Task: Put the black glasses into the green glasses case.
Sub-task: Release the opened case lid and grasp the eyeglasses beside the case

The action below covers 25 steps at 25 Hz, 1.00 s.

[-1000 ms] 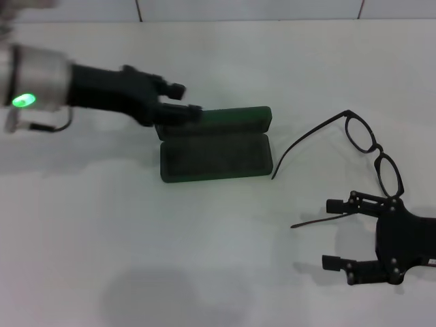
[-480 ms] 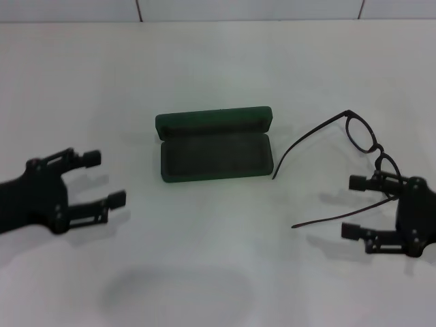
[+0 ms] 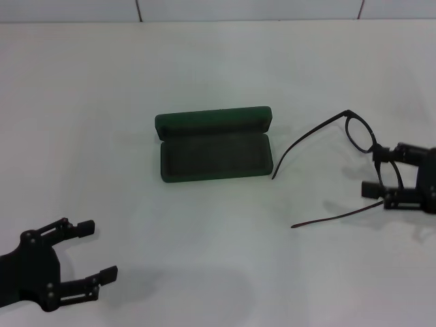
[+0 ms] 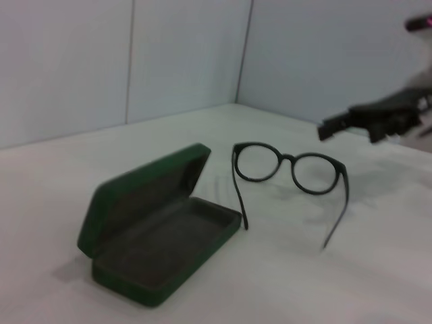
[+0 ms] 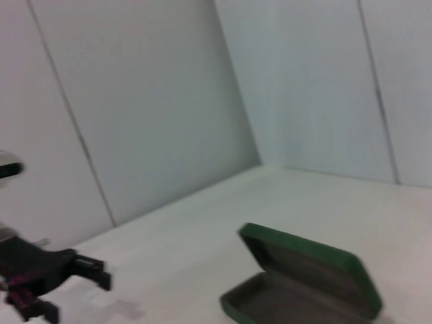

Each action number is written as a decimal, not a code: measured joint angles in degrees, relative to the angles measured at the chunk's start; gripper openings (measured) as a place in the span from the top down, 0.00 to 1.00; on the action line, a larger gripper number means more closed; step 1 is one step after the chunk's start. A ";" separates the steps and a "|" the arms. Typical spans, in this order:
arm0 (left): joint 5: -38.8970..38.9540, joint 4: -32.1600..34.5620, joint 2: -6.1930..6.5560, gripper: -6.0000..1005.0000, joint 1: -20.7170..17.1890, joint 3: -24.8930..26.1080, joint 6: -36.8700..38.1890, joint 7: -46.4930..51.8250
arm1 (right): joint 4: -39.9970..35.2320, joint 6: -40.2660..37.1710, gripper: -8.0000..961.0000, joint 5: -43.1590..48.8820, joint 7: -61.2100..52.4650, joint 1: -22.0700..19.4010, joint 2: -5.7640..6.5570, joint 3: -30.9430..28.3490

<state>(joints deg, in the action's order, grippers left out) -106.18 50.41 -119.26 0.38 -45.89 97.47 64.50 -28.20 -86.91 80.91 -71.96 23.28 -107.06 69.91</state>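
The green glasses case (image 3: 214, 158) lies open at the table's middle, its lid (image 3: 213, 120) standing up at the far side and its dark lining bare. The black glasses (image 3: 360, 133) sit to its right with both temple arms unfolded toward the case. My right gripper (image 3: 383, 169) is open at the right edge, its fingers on either side of the nearer lens, which it only partly hides. At the front left corner my left gripper (image 3: 96, 251) is open and holds nothing. The left wrist view shows the case (image 4: 159, 237), the glasses (image 4: 290, 166) and the right gripper (image 4: 368, 120) beyond.
The white table (image 3: 204, 68) ends at a tiled wall (image 3: 238, 8) at the back. In the right wrist view the open case (image 5: 304, 283) lies ahead, with the left gripper (image 5: 61, 270) far off.
My left gripper has drawn back from the case's lid to the front left corner. My right gripper has moved away from the front edge, up to the glasses' nearer lens.
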 joint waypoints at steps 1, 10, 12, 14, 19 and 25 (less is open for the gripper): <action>-0.07 -0.18 0.10 0.12 -0.07 0.03 0.23 -0.44 | -1.34 0.56 0.11 0.84 -2.56 0.14 0.36 -0.12; -0.56 -0.78 0.36 0.12 1.45 0.16 4.43 -1.63 | -15.58 2.04 0.11 22.67 -32.54 6.09 2.32 -8.98; -0.95 -1.52 0.41 0.12 2.17 0.18 4.42 -2.09 | -18.38 1.79 0.11 27.91 -37.62 7.53 2.04 -10.71; -1.37 -1.84 0.45 0.12 2.60 0.25 4.42 -2.47 | -21.09 1.49 0.11 32.68 -44.69 9.49 1.91 -11.38; -1.92 -2.62 0.27 0.12 3.94 1.47 4.25 -2.98 | -23.20 0.08 0.11 44.23 -57.33 15.48 0.92 -11.03; -2.69 -3.29 0.33 0.12 5.55 1.38 4.26 -3.02 | -22.09 -4.16 0.11 61.93 -72.64 24.40 -0.94 -10.43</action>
<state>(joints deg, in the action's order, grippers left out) -108.87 47.12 -118.93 5.93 -44.51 101.73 61.48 -50.29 -91.07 142.83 -144.60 47.69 -108.00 59.48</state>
